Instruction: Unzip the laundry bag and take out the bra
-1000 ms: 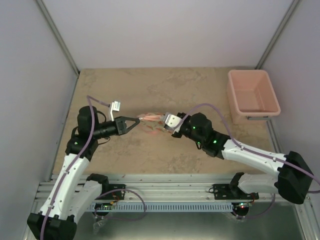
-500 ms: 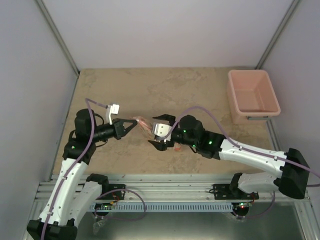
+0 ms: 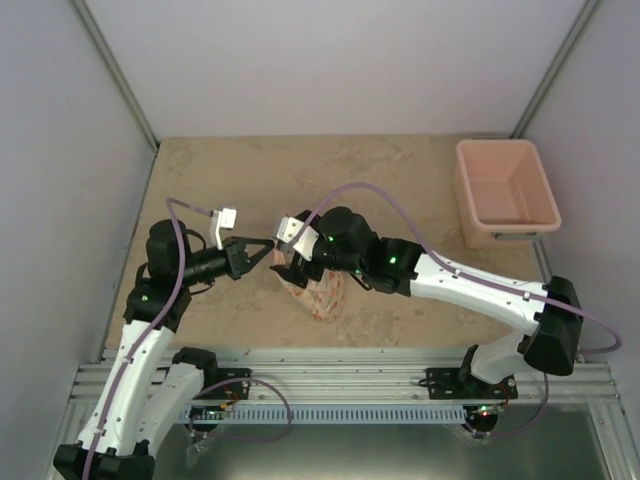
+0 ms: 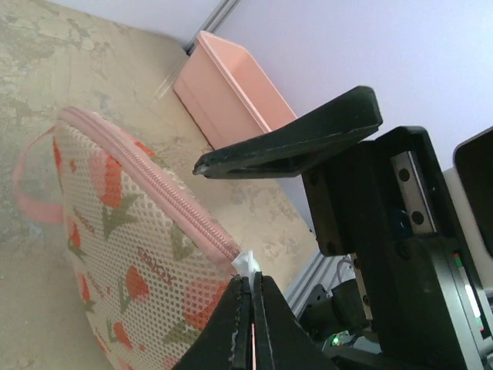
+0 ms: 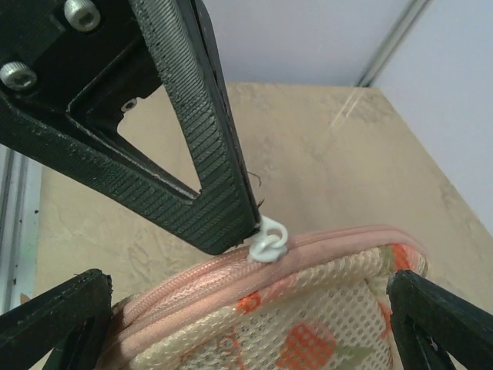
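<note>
1. While our left hand (image 3: 268,248) pinches the white zip pull (image 5: 269,240) between its closed fingertips (image 4: 245,308), our right hand (image 5: 246,304) stands wide, with one finger (image 5: 54,320) at each lower corner of its wrist view.
2. We see the laundry bag (image 3: 318,290) near the middle of the table (image 3: 230,170), between the two arms and just beneath the right hand, a little toward the near edge.
3. From the right wrist, the bag's upper edge runs across the gap between our spread fingers. We cannot tell whether either finger touches the fabric.
4. The pink zip (image 4: 146,181) follows that upper edge and looks closed along all the length we can see. The pull sits on it right at the tips of the left hand.
5. The bag's mesh is pale cream with an orange-red and green print. In the left wrist view a thin pink loop (image 4: 19,189) sticks out at its far end.
6. We cannot tell from above whether the bag's lower edge rests on the table or hangs just over it.
7. A pink tub (image 3: 503,190) sits at the far right of the table, well apart from both hands and the bag.
</note>
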Motion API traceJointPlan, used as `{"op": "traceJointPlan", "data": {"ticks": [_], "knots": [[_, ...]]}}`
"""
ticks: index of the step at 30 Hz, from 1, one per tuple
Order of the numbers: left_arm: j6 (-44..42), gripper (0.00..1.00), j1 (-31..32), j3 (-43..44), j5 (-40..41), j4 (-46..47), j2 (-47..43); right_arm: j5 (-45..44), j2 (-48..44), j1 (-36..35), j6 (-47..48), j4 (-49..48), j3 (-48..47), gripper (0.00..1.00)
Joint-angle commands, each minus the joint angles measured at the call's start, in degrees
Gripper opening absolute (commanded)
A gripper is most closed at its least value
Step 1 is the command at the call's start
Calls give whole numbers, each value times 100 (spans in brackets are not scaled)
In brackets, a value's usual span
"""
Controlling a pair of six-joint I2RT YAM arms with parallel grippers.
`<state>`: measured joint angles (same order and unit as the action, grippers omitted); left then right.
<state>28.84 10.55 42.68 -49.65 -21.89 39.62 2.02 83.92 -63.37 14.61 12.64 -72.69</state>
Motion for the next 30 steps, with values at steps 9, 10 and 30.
{"op": "traceJointPlan", "data": {"ticks": [9, 10, 30], "knots": [[117, 0, -28, -22, -81, 302, -76, -2291, 377, -527, -1166, 612, -432, 84], [121, 0, -29, -21, -67, 300, -83, -2361, 373, -527, -1172, 615, -434, 79], [-6, 0, -354, -271, 385, 207, -389, -52, -1533, 825, -670, -840, 1608, 0]]}}
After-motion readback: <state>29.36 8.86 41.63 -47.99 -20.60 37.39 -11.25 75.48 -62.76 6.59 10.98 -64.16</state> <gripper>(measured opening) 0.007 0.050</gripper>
